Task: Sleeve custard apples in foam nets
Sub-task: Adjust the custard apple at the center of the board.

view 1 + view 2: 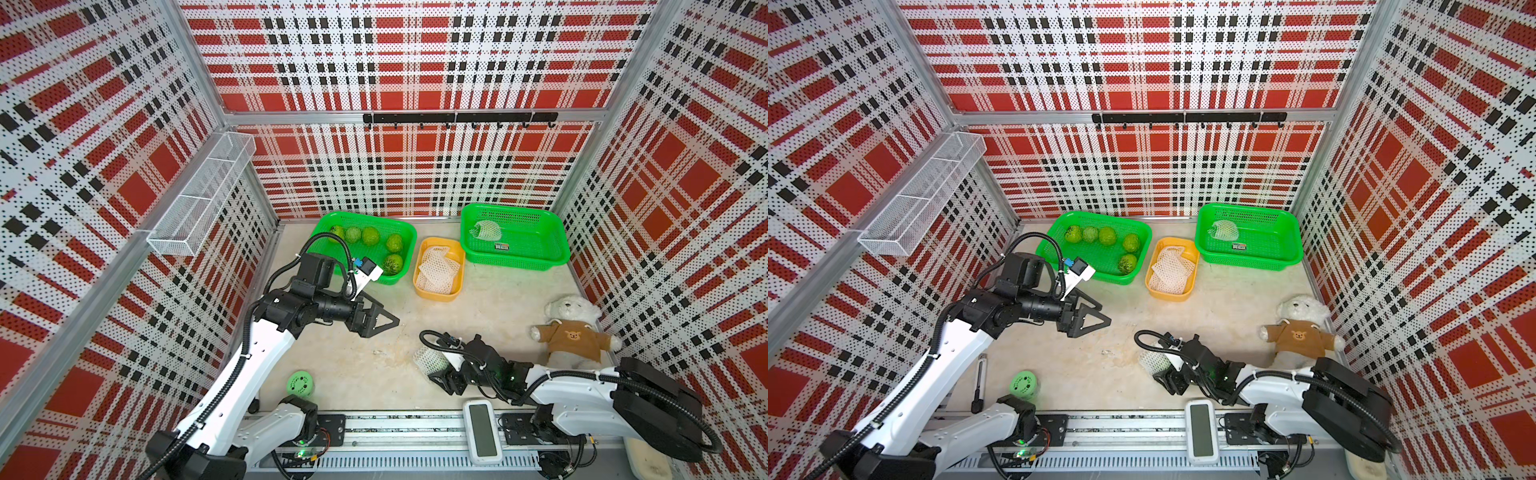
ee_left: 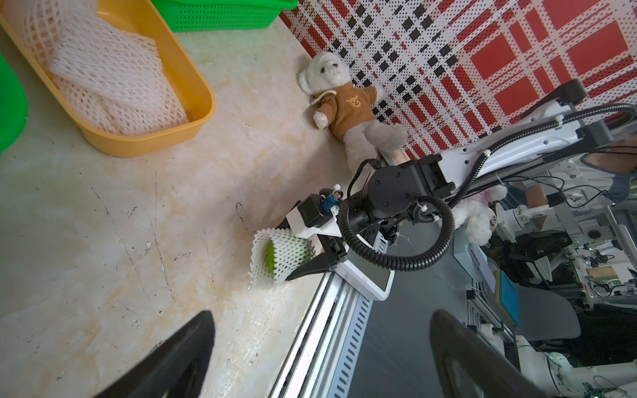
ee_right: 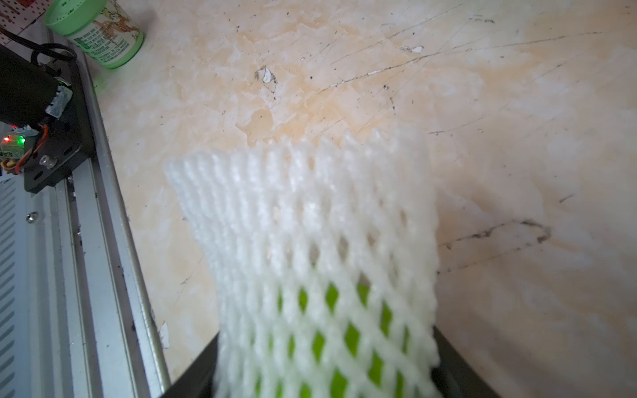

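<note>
At the near left of the table (image 1: pixel 353 365) stands a small green container (image 1: pixel 300 384). The left jaws hover above the table, wide apart and holding nothing. Beyond them, at the far left, a green basket (image 1: pixel 365 217) holds five bare custard apples (image 1: pixel 370 236). Just right of it a yellow tray (image 1: pixel 436 296) carries a heap of loose foam nets (image 1: pixel 438 270). At near centre the right jaws grip a netted custard apple (image 1: pixel 430 359) — green skin shows through the white mesh, and the sleeve's open end points left. At the far right a second green basket (image 1: pixel 515 259) holds one more sleeved fruit (image 1: pixel 484 230). A white plush bear (image 1: pixel 575 332) in a brown top lies by the right wall.
</note>
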